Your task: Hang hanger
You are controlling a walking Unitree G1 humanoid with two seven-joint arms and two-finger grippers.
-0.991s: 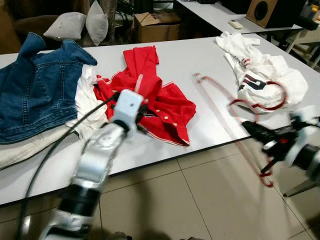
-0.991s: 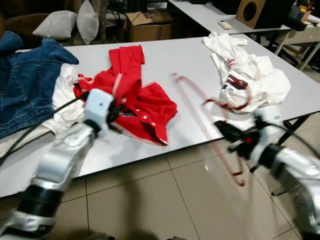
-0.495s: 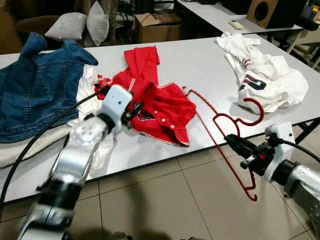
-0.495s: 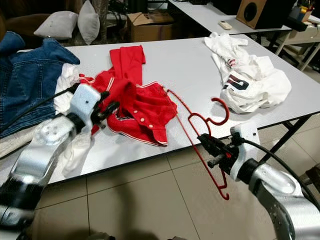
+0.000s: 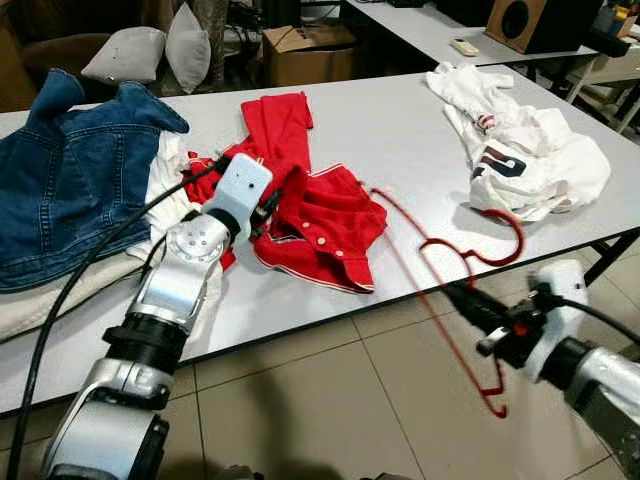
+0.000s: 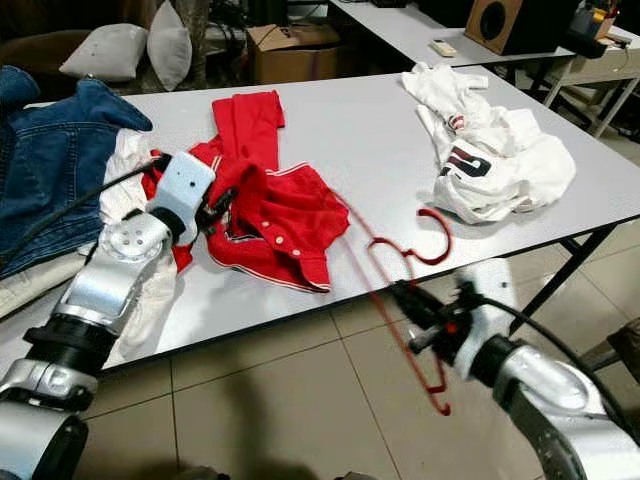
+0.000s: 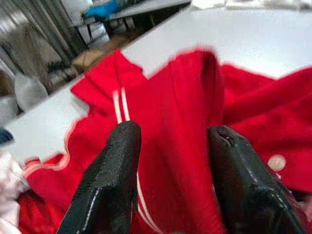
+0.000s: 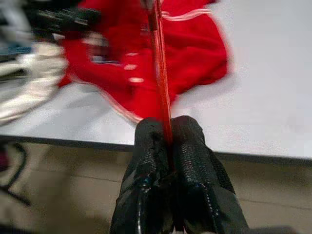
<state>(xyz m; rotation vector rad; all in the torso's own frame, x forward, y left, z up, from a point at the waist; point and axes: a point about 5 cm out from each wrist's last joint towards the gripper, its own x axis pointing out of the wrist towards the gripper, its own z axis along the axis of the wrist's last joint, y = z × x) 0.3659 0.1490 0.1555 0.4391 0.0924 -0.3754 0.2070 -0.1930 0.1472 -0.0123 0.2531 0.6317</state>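
Right pincer (image 5: pixel 470 303), closed on the upper bar of the red hanger (image 5: pixel 455 262), holds it off the near edge of the bench (image 5: pixel 400 130); the hook curls up at the right, just short of the white shirt (image 5: pixel 530 160), while the far end of the hanger reaches toward the red shirt (image 5: pixel 320 215). Left pincer (image 7: pixel 170 185), its fingers (image 7: pixel 109 190) spread, straddles a raised fold of the red shirt at the left of the garment; whether the fold is actually gripped cannot be told. Judged step: feeding the hanger into the shirt. For a clean pass, the left pincer should lift and hold the fabric open, and the right should keep the bar level, sliding the far arm under the raised cloth. A denim jacket (image 5: pixel 70 170) lies far left.
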